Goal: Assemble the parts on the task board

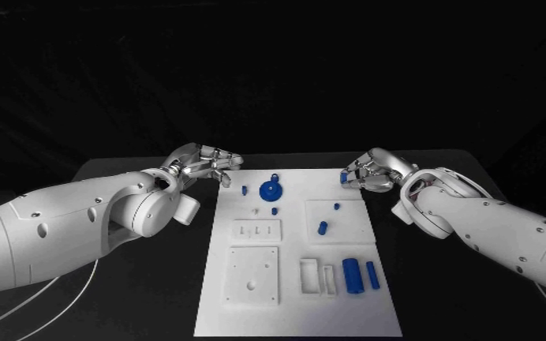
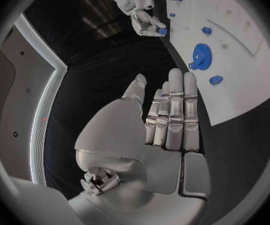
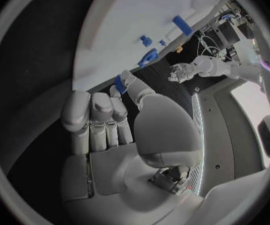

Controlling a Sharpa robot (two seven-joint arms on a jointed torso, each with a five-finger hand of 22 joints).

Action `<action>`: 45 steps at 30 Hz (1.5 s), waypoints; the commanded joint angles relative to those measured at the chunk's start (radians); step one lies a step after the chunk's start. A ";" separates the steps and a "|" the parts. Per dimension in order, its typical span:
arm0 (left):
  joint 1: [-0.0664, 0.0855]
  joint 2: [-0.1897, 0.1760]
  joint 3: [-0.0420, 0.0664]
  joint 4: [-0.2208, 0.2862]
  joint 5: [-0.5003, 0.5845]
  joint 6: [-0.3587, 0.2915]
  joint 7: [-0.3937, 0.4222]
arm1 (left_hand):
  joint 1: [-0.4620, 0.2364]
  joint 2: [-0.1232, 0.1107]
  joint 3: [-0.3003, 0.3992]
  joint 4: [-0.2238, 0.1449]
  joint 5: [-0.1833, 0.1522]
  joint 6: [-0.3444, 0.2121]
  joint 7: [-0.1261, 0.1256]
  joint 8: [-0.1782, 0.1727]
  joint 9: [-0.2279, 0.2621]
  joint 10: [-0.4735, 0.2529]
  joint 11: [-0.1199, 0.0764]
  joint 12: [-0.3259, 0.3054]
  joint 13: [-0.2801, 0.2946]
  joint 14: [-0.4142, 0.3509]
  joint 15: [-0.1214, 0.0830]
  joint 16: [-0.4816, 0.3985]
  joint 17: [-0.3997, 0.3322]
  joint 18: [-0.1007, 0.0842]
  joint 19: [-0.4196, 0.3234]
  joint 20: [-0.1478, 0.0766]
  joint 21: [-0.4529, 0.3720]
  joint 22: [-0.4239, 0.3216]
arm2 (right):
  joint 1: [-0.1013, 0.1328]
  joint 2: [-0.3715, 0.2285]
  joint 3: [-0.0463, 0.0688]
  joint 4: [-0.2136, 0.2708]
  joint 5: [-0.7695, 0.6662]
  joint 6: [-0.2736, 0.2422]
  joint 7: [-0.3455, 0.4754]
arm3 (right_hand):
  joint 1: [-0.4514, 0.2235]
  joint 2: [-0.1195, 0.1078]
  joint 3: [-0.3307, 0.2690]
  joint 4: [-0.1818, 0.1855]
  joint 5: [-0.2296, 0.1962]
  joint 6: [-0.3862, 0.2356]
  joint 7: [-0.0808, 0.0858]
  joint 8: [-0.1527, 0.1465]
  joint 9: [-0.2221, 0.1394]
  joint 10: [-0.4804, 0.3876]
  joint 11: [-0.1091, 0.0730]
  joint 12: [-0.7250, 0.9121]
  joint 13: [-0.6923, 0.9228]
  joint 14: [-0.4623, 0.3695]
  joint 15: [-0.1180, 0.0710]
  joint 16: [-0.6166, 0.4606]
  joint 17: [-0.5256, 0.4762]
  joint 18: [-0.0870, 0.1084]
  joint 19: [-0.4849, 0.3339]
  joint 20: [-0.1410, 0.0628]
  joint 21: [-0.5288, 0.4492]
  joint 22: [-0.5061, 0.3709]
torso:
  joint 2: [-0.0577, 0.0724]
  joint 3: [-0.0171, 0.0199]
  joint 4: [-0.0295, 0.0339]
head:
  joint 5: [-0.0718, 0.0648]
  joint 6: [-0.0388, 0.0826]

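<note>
The white task board (image 1: 296, 278) lies in the middle of the black table. On its far part a blue gear (image 1: 270, 192) (image 2: 200, 56) stands beside a small blue peg (image 1: 244, 190) (image 2: 215, 79). Two short blue pegs (image 1: 322, 228) lie mid-board, and two blue cylinders (image 1: 354, 275) lie near the front right. My left hand (image 1: 205, 163) (image 2: 169, 117) hovers off the board's far left corner, fingers stretched out, holding nothing. My right hand (image 1: 370, 171) (image 3: 103, 120) is at the far right corner and pinches a small blue part (image 1: 342, 176) (image 3: 119, 83) at its fingertips.
White recessed blocks (image 1: 252, 275) sit on the near half of the board. Bare black table (image 1: 136, 309) lies on either side of the board. A white cable (image 1: 46, 309) runs along the front left.
</note>
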 commanded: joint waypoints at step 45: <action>0.103 0.318 0.000 -0.173 -0.307 0.107 -0.646 | -0.193 -0.125 0.053 0.197 0.038 0.117 -0.073 -0.003 0.237 0.234 -0.106 0.251 0.239 -0.019 -0.093 0.596 0.252 -0.029 0.046 -0.098 0.107 0.385 | 0.067 0.166 -0.043 0.158 -0.229 0.015 -0.242 | -0.011 -0.022 0.037 0.016 -0.004 0.008 -0.013 0.003 0.020 0.006 -0.003 -0.004 0.000 0.004 -0.006 0.002 0.013 -0.007 0.056 -0.005 0.005 0.130 | -0.048 -0.0132 -0.0021 | 0.032 -0.010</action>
